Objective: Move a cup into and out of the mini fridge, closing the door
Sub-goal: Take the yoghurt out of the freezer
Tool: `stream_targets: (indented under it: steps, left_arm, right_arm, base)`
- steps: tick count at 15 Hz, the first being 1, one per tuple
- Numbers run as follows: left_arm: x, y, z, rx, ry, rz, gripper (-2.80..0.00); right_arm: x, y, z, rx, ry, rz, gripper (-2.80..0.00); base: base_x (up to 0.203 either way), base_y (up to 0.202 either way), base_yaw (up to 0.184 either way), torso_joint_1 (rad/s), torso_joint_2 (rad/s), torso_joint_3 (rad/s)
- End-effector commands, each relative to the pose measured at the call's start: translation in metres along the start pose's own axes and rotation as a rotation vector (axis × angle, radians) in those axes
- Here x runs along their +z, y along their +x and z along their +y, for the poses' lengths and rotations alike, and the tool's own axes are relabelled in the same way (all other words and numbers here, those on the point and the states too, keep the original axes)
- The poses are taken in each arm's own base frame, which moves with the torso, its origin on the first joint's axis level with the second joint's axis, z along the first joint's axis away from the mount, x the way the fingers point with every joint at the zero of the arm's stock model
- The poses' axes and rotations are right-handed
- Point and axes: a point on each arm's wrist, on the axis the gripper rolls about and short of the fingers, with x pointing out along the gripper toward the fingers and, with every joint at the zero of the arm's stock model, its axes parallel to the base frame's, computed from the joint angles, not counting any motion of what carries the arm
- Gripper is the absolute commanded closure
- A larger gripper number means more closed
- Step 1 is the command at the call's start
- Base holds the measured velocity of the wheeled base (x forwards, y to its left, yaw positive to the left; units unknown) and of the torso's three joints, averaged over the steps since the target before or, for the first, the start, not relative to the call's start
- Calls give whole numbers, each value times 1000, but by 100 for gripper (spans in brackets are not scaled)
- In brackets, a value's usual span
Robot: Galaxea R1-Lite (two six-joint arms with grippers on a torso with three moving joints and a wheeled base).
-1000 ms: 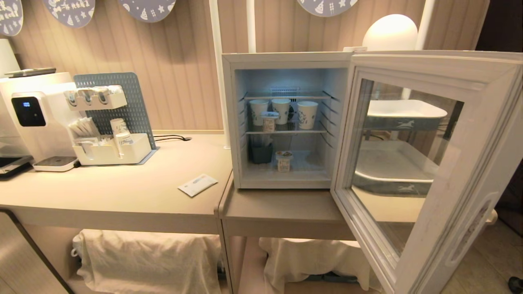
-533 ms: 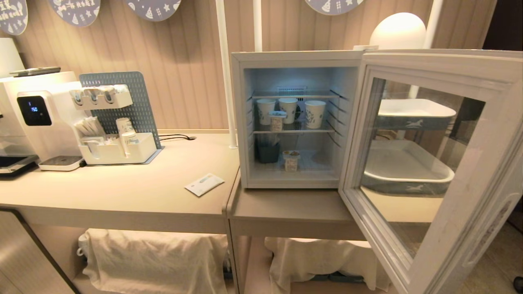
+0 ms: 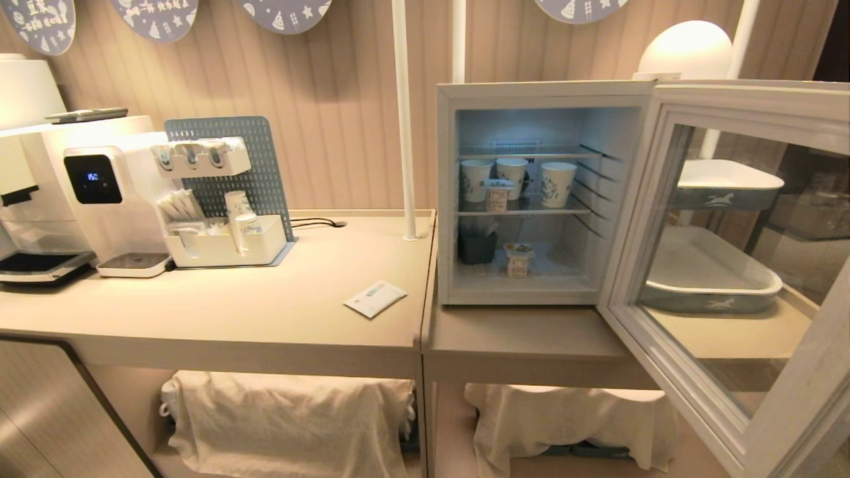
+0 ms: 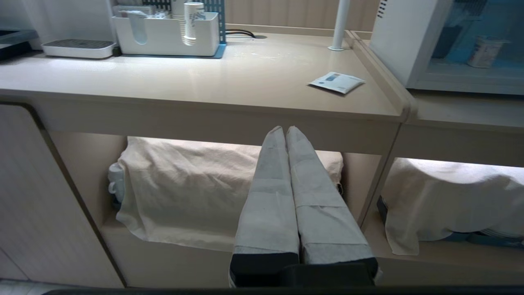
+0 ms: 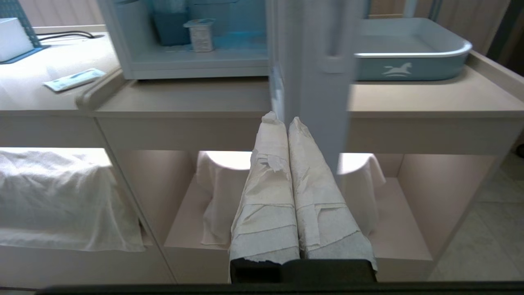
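Inside the mini fridge [image 3: 538,93], the cup [image 3: 517,259] stands well apart from the right gripper [image 5: 282,121].

A flat packet [image 3: 374,298] lies on the counter [image 3: 219,312] near a white organiser [image 3: 226,247]

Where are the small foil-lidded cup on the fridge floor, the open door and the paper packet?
cup [image 3: 517,260], head view, on its printed side wall
door [image 3: 734,435], head view, on its lower frame
paper packet [image 3: 374,299], head view, on its flat top face
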Motion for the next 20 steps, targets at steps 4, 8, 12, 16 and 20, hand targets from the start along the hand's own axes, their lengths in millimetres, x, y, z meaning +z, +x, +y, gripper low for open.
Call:
stream_targets:
  steps: [4,8,12,16,20]
  left_arm:
    - [0,0,0,2,0,1,0]
    - [0,0,0,2,-2,1,0]
    - [0,0,0,2,-2,1,0]
    - [0,0,0,2,-2,1,0]
    - [0,0,0,2,-2,1,0]
  right_arm:
    - [0,0,0,0,-1,0,0]
    - [0,0,0,0,-1,0,0]
    - [0,0,0,0,-1,0,0]
    - [0,0,0,0,-1,1,0]
    - [0,0,0,0,-1,1,0]
  base:
    - [0,193,1,2,4,1]
    - [0,191,1,3,0,2]
    - [0,189,-1,3,1,1]
    - [0,167,1,4,0,2]
    - [0,14,1,0,1,1]
